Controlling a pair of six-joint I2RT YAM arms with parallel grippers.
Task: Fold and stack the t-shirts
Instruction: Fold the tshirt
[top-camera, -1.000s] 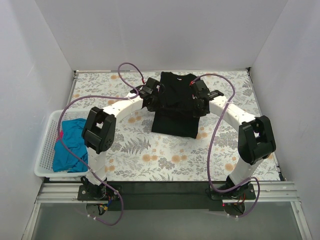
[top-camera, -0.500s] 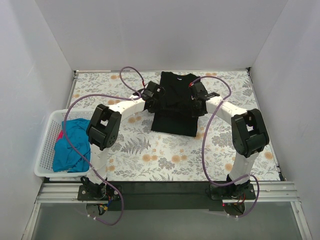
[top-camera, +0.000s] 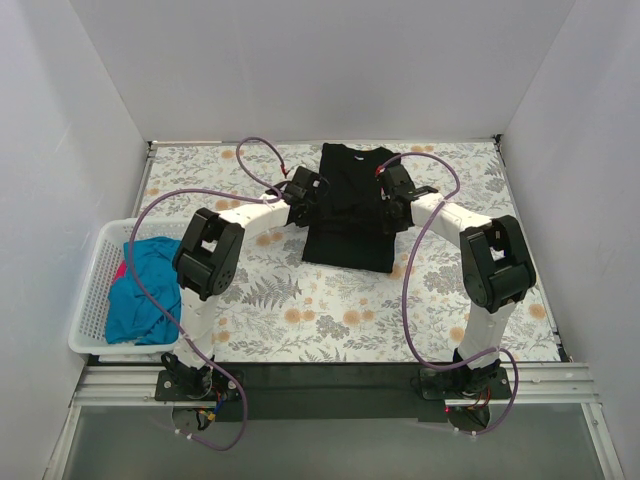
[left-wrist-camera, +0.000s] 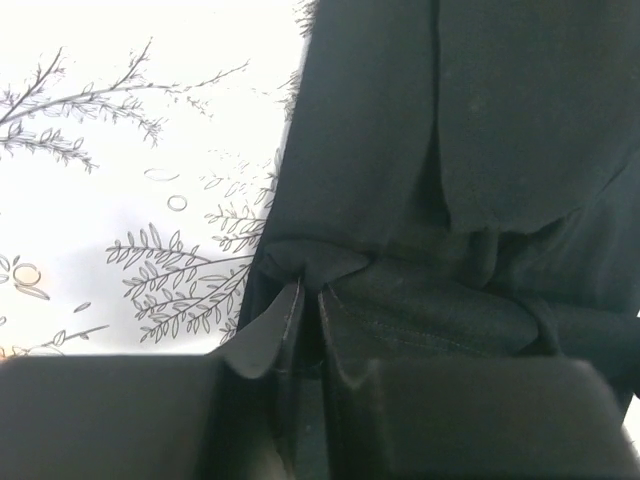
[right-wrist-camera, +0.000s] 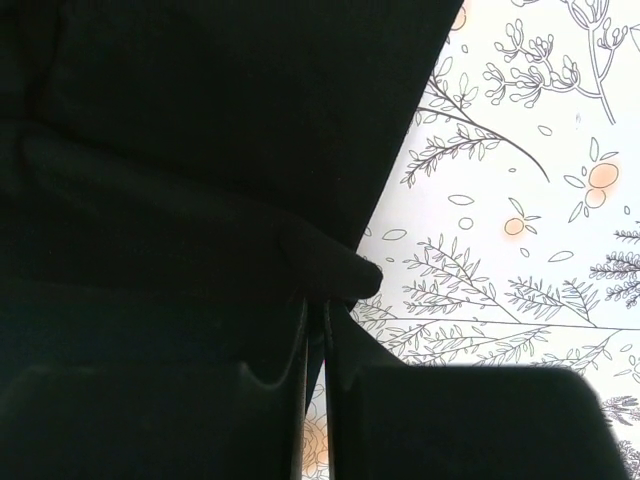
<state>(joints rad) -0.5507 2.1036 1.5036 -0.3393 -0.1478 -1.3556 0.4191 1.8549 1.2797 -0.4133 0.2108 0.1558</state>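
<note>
Toward the far middle of the table, a large plain black cloth t-shirt (top-camera: 348, 215), folded into a tall rectangle. Collar end farthest from the arm bases, near hem straight, sleeves tucked in. Matte, no print visible. Puckered into small ridges at mid-height on both side edges.

At the left pucker, the left gripper (left-wrist-camera: 308, 290): jaws a narrow slit, black cloth bunched right at the tips; impossible to tell whether clamped. Likewise at the right edge, the right gripper (right-wrist-camera: 318, 305): jaws nearly together, a nub of black cloth against the tips, grip uncertain.

Well apart at the table's left edge, in a white plastic lattice basket (top-camera: 85, 300), a crumpled bright teal-blue t-shirt (top-camera: 140, 290) with a bit of pink-red cloth (top-camera: 122, 270) at its left side. Beneath the black tee, a floral-print table surface (top-camera: 300, 310).
</note>
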